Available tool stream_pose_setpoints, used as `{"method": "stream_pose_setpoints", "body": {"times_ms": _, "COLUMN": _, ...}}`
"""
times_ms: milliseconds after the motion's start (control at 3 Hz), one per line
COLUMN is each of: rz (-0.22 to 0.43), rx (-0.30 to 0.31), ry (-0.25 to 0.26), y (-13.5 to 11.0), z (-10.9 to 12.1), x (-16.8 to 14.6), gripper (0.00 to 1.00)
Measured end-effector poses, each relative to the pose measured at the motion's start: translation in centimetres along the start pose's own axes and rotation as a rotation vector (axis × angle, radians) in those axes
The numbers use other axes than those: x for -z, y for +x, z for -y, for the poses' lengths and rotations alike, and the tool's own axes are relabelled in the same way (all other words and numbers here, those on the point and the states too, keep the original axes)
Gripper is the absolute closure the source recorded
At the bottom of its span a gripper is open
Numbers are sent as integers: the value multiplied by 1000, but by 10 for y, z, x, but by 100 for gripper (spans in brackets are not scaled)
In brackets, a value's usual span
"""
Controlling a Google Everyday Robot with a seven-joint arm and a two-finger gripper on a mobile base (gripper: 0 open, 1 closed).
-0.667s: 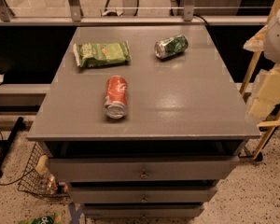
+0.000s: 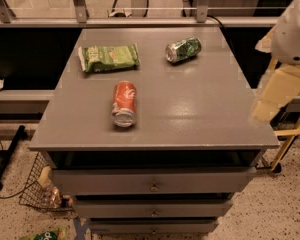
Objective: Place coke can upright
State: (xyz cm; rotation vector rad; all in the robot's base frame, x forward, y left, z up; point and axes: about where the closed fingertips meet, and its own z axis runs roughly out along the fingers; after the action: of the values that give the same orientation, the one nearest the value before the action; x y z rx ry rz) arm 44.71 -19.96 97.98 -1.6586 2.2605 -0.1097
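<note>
The coke can [image 2: 124, 104] is red-orange with white script. It lies on its side at the front left of the grey cabinet top [image 2: 190, 114], its silver end facing the front edge. My gripper [image 2: 270, 101] hangs at the right edge of the view, over the cabinet's right edge. Its beige fingers point down and to the left, below the white arm [image 2: 295, 31]. It is well to the right of the coke can and touches nothing.
A green snack bag [image 2: 109, 57] lies at the back left and a green can [image 2: 183, 50] lies on its side at the back right. The cabinet has drawers [image 2: 152, 184] below. A wire basket [image 2: 40, 189] sits on the floor at the left and a yellow stand [image 2: 290, 139] at the right.
The gripper has shifted slightly left toward the cabinet's right edge. The cans and the bag have not moved.
</note>
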Motion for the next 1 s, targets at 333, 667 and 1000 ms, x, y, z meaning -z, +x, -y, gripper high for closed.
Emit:
{"method": "stream_pose_setpoints", "body": {"times_ms": 333, "rz": 24, "rx": -104, "ry": 9, "y": -38, "z": 2, "x": -11, "gripper": 0}}
{"method": "stream_pose_setpoints", "body": {"times_ms": 667, "rz": 36, "rx": -211, "ry": -40, "y": -73, "z": 5, "x": -35, "gripper": 0}}
{"method": "stream_pose_setpoints", "body": {"times_ms": 1000, "rz": 38, "rx": -300, "ry": -39, "y": -75, "z": 5, "x": -34, "gripper": 0}}
